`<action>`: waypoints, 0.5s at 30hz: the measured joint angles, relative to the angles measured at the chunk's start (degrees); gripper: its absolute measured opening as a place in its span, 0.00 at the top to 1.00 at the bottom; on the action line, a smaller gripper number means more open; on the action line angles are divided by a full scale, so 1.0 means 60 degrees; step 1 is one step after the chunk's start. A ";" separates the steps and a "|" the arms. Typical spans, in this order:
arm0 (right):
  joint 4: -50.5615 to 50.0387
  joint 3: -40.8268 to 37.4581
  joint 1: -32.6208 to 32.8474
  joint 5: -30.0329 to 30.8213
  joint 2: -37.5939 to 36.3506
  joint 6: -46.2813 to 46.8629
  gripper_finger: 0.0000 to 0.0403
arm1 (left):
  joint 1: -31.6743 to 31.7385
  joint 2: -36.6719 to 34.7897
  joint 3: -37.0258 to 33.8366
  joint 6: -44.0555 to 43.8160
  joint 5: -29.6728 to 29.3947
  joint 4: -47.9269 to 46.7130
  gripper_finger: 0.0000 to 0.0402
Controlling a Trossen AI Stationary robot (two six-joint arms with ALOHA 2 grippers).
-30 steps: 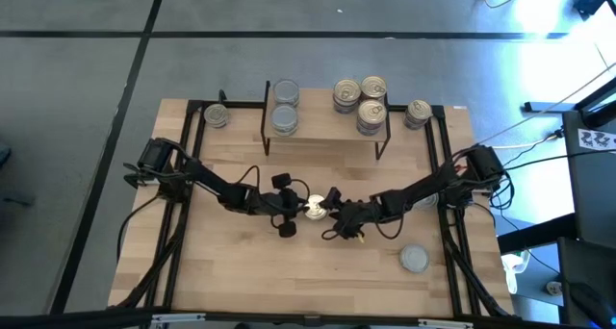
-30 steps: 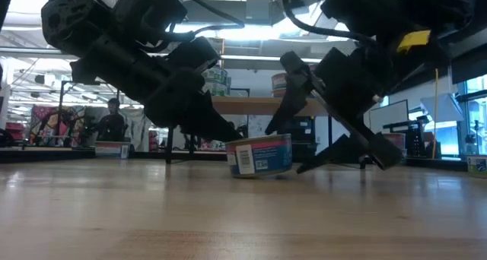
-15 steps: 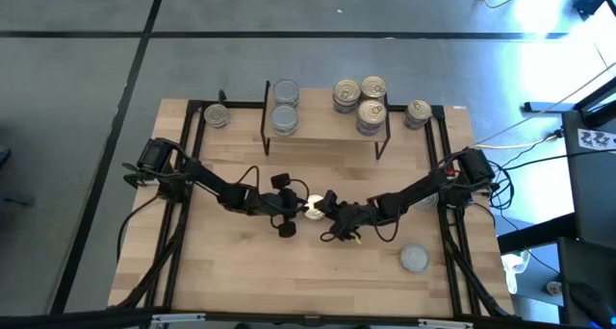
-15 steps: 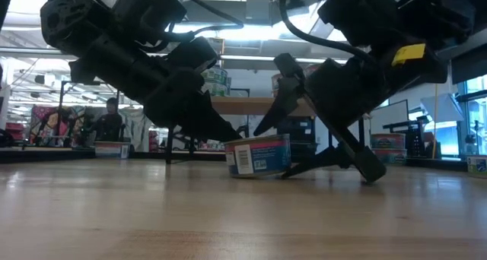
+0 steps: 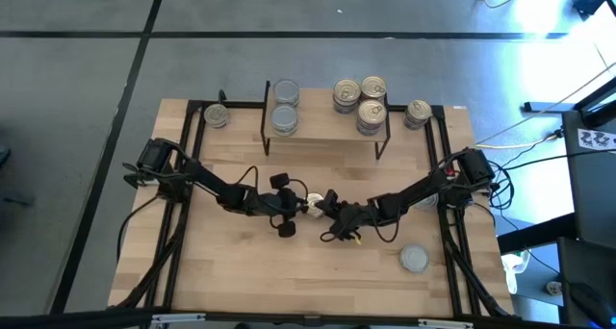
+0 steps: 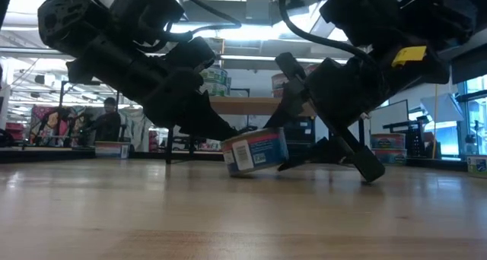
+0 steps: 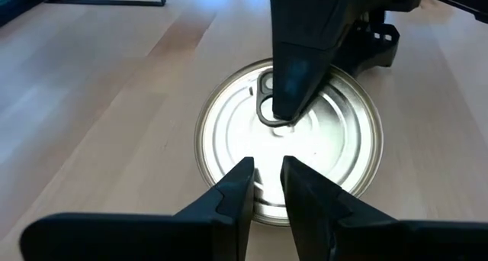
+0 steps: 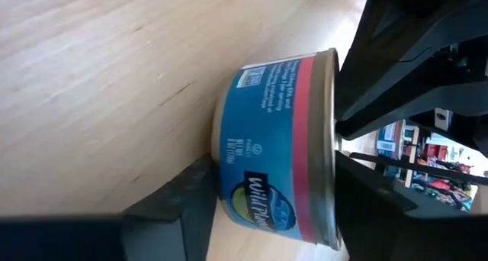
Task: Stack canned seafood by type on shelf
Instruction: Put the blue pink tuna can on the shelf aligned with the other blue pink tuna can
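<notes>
Can (image 8: 278,150) tilted, label "Wild" (rest unreadable), right gripper (image 5: 324,207) jaws clamping.

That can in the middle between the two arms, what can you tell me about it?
The can is a short round metal tin with a blue and red paper label, a barcode and a silvery pull-ring lid. It sits mid-table, tilted, one edge lifted off the wooden tabletop. The right gripper clamps it top and bottom; the left gripper, nearly closed, presses down on the lid's rim.
</notes>
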 joint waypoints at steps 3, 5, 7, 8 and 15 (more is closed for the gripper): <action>0.0013 -0.0002 0.0000 0.0149 0.0004 -0.0010 0.48 | -0.0050 0.0000 0.0000 0.0000 -0.0032 0.0049 0.82; 0.0024 -0.0002 0.0009 0.0194 0.0007 -0.0012 0.48 | -0.0061 -0.0020 0.0000 -0.0004 -0.0054 0.0042 0.82; 0.0034 0.0001 0.0075 0.0238 0.0007 -0.0010 0.48 | -0.0067 -0.0093 0.0002 -0.0007 -0.0042 -0.0023 0.82; 0.0061 0.0009 0.0115 0.0301 0.0007 -0.0010 0.48 | -0.0082 -0.0193 0.0002 -0.0002 0.0006 -0.0139 0.82; 0.0190 0.0007 0.0302 0.0461 -0.0225 0.1087 0.48 | -0.0249 -0.1711 -0.0018 0.0178 0.0412 -0.2097 0.82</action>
